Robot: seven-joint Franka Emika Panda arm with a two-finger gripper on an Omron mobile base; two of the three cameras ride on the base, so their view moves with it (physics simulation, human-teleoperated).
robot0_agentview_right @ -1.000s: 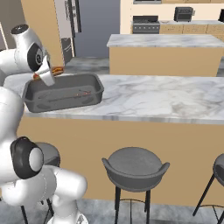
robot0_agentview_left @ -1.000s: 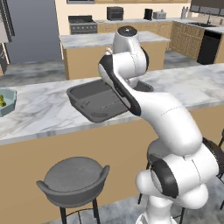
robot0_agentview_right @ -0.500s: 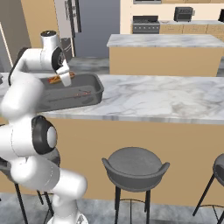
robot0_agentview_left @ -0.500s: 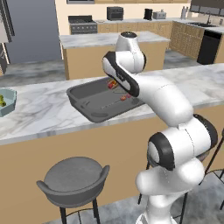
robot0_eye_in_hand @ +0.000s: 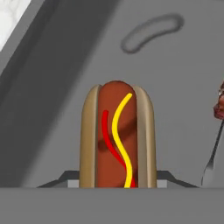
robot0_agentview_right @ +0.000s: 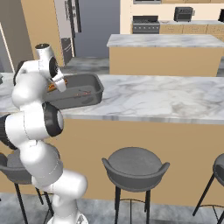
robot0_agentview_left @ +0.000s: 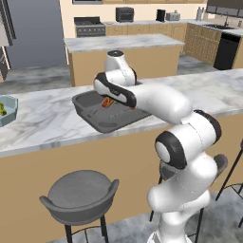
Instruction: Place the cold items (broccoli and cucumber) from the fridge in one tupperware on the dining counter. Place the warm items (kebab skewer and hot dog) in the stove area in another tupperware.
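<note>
My gripper (robot0_agentview_left: 107, 100) is shut on the hot dog (robot0_agentview_left: 107, 102), a sausage in a bun with red and yellow stripes. It holds it low inside the dark grey tupperware (robot0_agentview_left: 90, 122) on the dining counter. In the hand view the hot dog (robot0_eye_in_hand: 117, 135) stands between the gripper (robot0_eye_in_hand: 118, 182) fingers, above the tupperware floor (robot0_eye_in_hand: 175, 78). The kebab skewer (robot0_eye_in_hand: 217, 109) lies on that floor just to the right. From the right base view, the gripper (robot0_agentview_right: 56, 85) and hot dog (robot0_agentview_right: 53, 86) sit at the tupperware's (robot0_agentview_right: 95, 92) left end, with the kebab skewer (robot0_agentview_right: 83, 92) inside it.
A light blue container (robot0_agentview_left: 5, 110) with green items stands at the counter's left end. Grey bar stools (robot0_agentview_left: 78, 194) (robot0_agentview_right: 133, 164) stand in front of the counter. A kitchen island (robot0_agentview_left: 123, 43) lies behind it, with the stove on the back wall.
The arm has swung farther over the tupperware, carrying the hot dog toward its far left side and lower. The grip has stayed the same.
</note>
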